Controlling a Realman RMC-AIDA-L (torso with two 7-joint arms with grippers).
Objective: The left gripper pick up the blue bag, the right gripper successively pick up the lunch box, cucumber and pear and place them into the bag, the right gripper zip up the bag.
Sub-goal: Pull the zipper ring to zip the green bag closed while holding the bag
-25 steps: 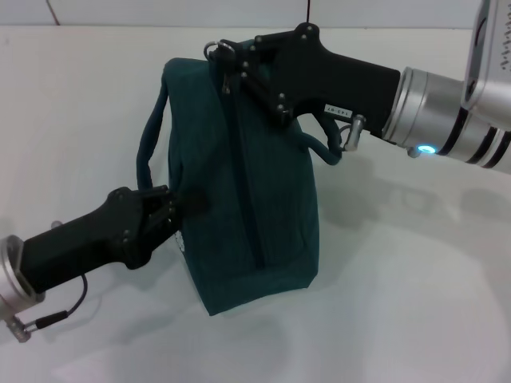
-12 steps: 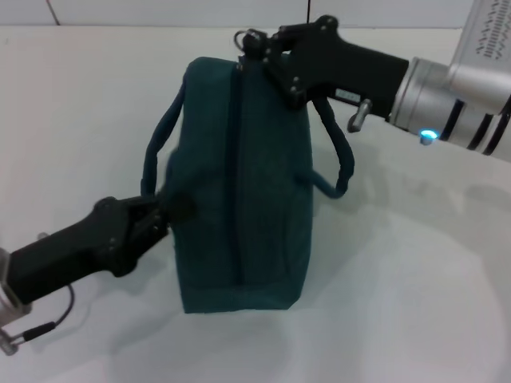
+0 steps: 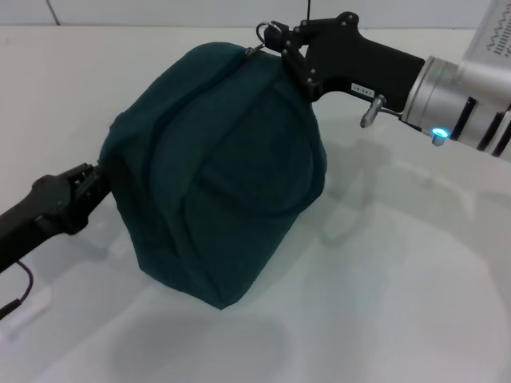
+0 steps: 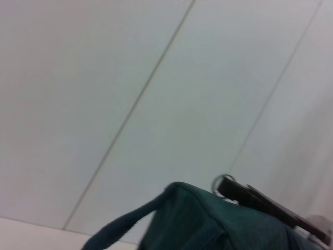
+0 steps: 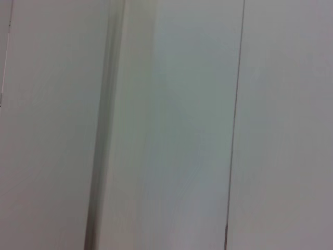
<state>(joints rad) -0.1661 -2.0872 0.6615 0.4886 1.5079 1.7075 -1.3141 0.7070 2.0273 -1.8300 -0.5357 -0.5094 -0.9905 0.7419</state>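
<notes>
The bag (image 3: pixel 215 175) is zipped shut, so nothing inside it shows. It hangs tilted between the two grippers, its lower corner close over the white table (image 3: pixel 383 303). The right gripper (image 3: pixel 281 41) is clamped at the bag's top far corner, where the ring pull (image 3: pixel 267 30) sticks out. The left gripper (image 3: pixel 94 182) meets the bag's left side; whether it is pinching the fabric I cannot tell. The left wrist view shows the bag's top edge, one handle (image 4: pixel 122 225) and the ring pull against a pale wall. The right wrist view shows just that wall.
</notes>
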